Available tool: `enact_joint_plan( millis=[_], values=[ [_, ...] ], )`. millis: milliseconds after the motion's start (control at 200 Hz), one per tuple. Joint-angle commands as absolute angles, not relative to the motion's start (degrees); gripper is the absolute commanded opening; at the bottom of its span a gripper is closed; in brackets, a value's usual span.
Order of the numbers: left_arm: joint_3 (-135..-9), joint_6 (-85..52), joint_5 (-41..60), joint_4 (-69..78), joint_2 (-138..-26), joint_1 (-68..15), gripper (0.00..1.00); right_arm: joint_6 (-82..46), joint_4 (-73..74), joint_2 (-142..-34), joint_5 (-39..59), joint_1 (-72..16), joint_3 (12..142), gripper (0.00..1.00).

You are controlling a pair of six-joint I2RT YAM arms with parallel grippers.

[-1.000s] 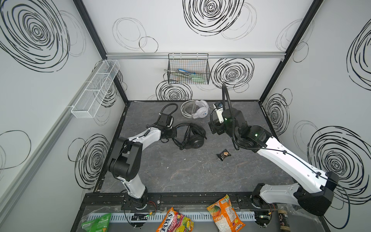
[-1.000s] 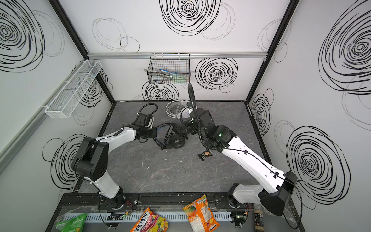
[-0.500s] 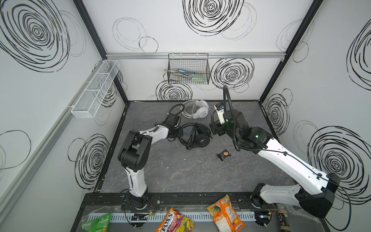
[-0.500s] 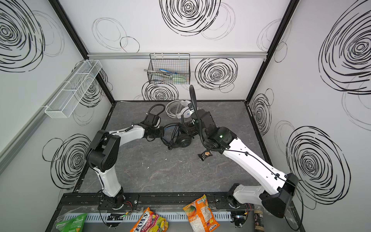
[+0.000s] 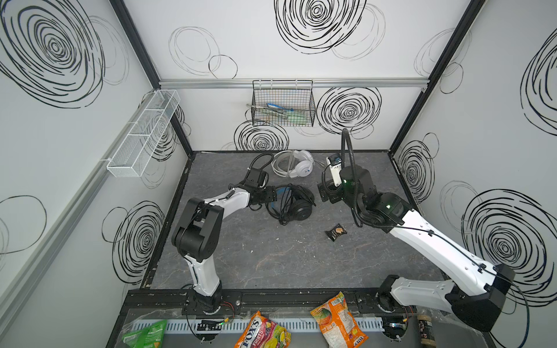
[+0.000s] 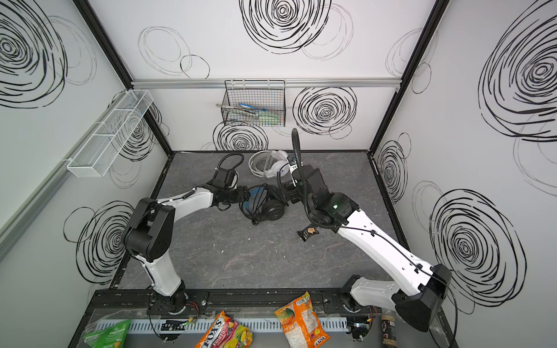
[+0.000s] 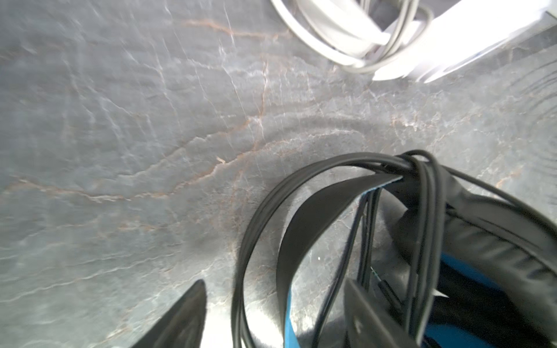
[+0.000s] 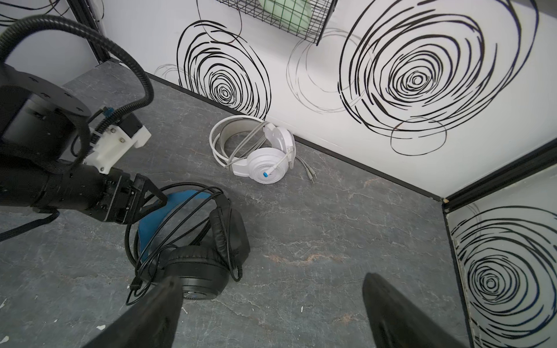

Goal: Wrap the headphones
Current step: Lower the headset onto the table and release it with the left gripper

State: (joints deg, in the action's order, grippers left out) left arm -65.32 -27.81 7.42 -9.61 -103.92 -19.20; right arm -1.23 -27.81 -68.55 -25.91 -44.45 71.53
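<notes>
Across the whole floor of the cell, a slate-grey table (image 5: 271, 256). Reaching in from the front rail, the left arm (image 5: 235, 197) and the right arm (image 5: 437, 244), both stretched toward the back middle. On the back wall, a black wire basket (image 5: 283, 104); on the left wall, a white mesh shelf (image 5: 143, 135).

In both top views, lying on the table between the two wrists: the black headphones (image 5: 301, 206), with one ear cup flat and the blue-lined headband turned toward the left arm. Black cable draped in loose loops over band and cups. Behind them, close to the back wall and apart from them: the white headphones (image 5: 301, 167), white cable gathered in loops along the band.

At the black headband, the left gripper (image 7: 272, 283). Stands spread wide and clamps nothing; band and cable loops pass between the fingers in the left wrist view.

Just to the right of the black headphones, the right gripper (image 8: 271, 286). Gapes fully, holds nothing, hangs above bare table.

Nearer the front, right of centre: a small dark snack packet (image 5: 335, 232).
</notes>
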Motion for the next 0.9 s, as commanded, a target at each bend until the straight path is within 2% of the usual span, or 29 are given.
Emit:
enact_joint_plan(
  millis=[0,195,385,405,535,650,760,890],
  values=[
    [-64.55,-26.31,6.64,-9.16,-100.06,-18.00,0.82,-4.01,-24.59,-65.79,-25.40,-43.40,68.75,0.97],
    [-58.90,-23.21,4.59,-10.38,-91.53,-15.24,0.90,-10.50,-12.92,-56.19,-23.94,-36.69,53.43,0.97],
    [-49.17,-17.37,-2.35,-7.26,-78.36,-15.87,1.00,-24.76,0.89,-47.21,-33.11,-22.75,33.44,0.97],
    [-47.95,-17.12,-3.64,-6.53,-76.79,-16.02,0.96,-26.26,1.99,-46.72,-33.55,-20.88,31.46,0.97],
    [-41.66,-16.67,-13.47,-1.88,-67.48,-16.25,0.96,-24.92,18.85,-45.37,-30.97,-13.40,17.67,0.97],
    [-35.69,-14.71,-24.77,4.83,-62.91,-15.93,0.96,-16.54,36.62,-49.90,-25.93,-9.94,10.18,0.97],
    [-31.01,-9.91,-30.83,11.98,-62.71,-14.88,0.96,-15.22,30.51,-60.62,-16.87,-4.65,18.86,0.97],
    [-28.16,-7.55,-37.39,20.04,-68.38,-13.80,0.96,-9.96,38.20,-68.04,-16.98,-4.57,18.94,0.97]
  ],
)
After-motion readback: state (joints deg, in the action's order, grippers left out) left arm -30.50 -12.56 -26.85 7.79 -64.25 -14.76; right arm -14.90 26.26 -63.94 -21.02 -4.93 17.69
